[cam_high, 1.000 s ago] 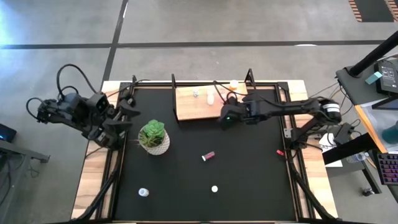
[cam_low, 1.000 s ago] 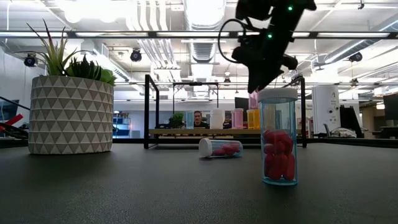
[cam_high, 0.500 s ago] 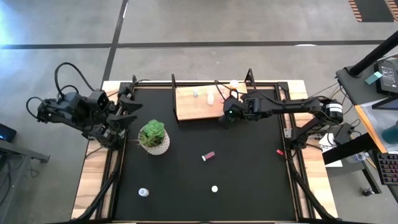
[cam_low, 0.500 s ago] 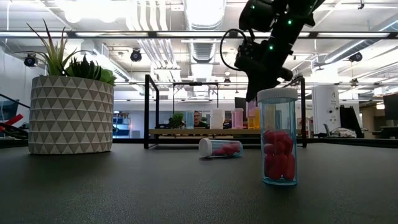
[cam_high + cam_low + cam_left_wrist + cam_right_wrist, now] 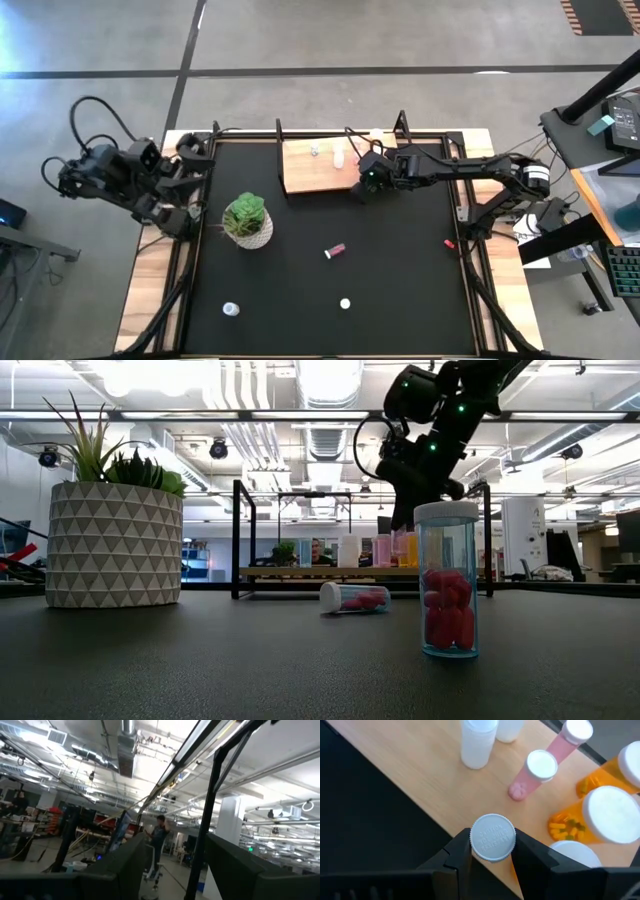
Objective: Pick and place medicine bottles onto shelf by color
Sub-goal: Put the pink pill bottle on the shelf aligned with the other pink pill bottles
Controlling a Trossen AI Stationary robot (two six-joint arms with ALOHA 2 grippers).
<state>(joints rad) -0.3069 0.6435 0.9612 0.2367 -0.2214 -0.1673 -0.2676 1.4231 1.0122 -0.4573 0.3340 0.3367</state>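
Right end effector point(image 5: 492, 851) grips a white-capped pink pill bottle point(image 5: 492, 837) over the light-wood shelf board point(image 5: 420, 775), beside white, pink and orange ones. Three bottles remain on the black desk point(image 5: 400, 280). Left end effector point(image 5: 190, 170) waits open at the desk's edge.

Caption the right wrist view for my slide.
Right gripper holds a white-capped bottle above the wooden shelf.

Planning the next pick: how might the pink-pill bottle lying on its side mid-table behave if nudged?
The lying bottle is a round cylinder on its side, so it would probably roll. It looks small and clear, likely light. Its smooth wall may slip between fingers.
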